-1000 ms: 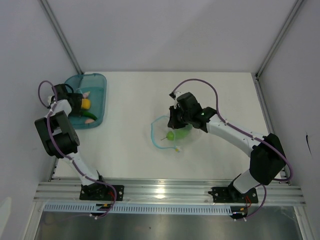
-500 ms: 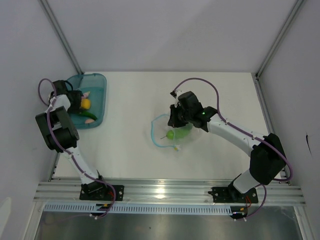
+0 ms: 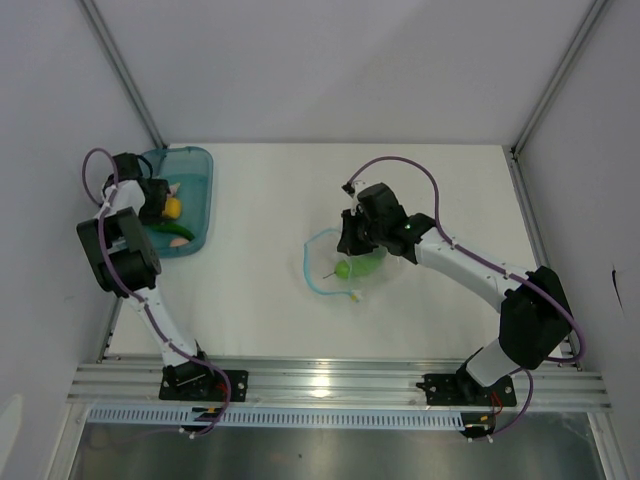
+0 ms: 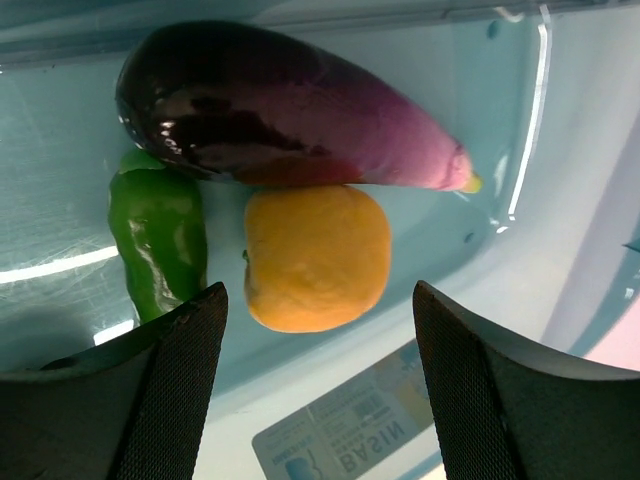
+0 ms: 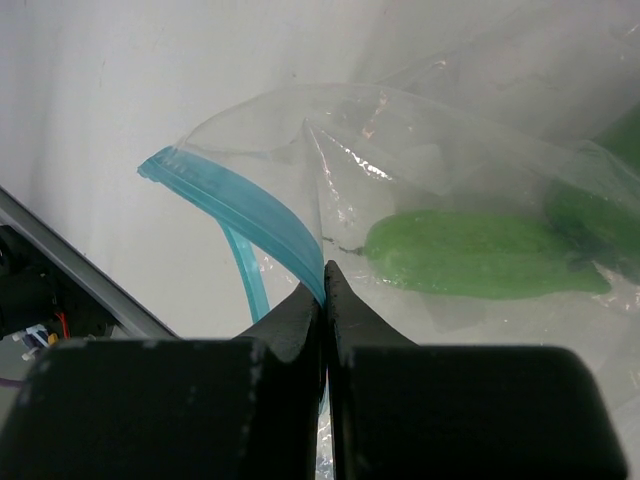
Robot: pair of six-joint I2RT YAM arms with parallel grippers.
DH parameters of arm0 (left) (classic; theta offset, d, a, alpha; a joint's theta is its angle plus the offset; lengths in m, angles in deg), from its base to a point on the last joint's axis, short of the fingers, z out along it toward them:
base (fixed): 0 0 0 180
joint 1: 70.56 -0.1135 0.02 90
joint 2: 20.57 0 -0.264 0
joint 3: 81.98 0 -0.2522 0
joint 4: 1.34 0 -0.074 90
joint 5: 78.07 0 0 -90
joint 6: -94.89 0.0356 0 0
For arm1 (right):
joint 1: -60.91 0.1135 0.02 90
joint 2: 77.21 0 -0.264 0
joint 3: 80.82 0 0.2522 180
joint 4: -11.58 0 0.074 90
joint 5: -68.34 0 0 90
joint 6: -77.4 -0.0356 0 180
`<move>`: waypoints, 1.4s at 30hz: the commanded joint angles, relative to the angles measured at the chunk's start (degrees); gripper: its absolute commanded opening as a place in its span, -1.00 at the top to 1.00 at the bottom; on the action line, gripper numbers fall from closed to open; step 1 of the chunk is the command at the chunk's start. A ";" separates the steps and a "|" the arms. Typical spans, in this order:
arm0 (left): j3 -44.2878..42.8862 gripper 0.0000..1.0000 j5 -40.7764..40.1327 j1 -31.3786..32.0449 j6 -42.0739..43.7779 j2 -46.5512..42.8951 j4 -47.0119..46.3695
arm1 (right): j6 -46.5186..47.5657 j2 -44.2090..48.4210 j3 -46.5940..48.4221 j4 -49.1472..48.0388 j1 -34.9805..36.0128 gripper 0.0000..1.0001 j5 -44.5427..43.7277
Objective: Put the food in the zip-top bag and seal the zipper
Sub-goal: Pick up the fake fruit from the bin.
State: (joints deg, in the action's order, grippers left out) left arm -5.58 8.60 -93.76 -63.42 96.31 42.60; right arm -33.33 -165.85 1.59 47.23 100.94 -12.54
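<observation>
one closed right hand (image 5: pixel 322 288) pinches the zipper (image 5: pixel 230 205), likely the firmest hold on the floppy zip-top bag (image 5: pixel 450 150); the left hand (image 4: pixel 317 300) gapes empty.

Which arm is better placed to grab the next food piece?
Left. The left gripper hangs open over the yellow-orange fruit in the teal tub; the right gripper is shut on the zipper of the zip-top bag.

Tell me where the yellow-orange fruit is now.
In the left wrist view, the yellow-orange fruit lies in the teal tub, below the eggplant, right of the green pepper.
</observation>
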 commanded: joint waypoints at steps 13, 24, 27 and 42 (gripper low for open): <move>-0.24 -0.46 -1.15 0.70 0.55 2.39 -1.87 | 0.60 -0.31 -0.61 -2.38 -0.74 1.00 0.54; 0.02 -0.03 -1.85 0.62 1.60 2.48 -1.09 | 0.69 -0.74 -0.26 -2.12 -0.83 1.00 0.54; 0.28 0.27 -1.59 0.44 2.13 2.12 -0.38 | 0.43 -0.57 -0.17 -2.20 -0.83 1.00 0.37; 5.90 0.81 7.28 0.17 1.96 -8.84 -4.51 | -2.20 -0.48 1.49 -0.36 -0.74 1.00 1.60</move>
State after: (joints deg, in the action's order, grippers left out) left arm -0.73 12.25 -93.50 -62.02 94.38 39.97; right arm -34.18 -166.18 1.21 46.99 100.41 -11.69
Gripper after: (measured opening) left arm 0.581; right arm 0.003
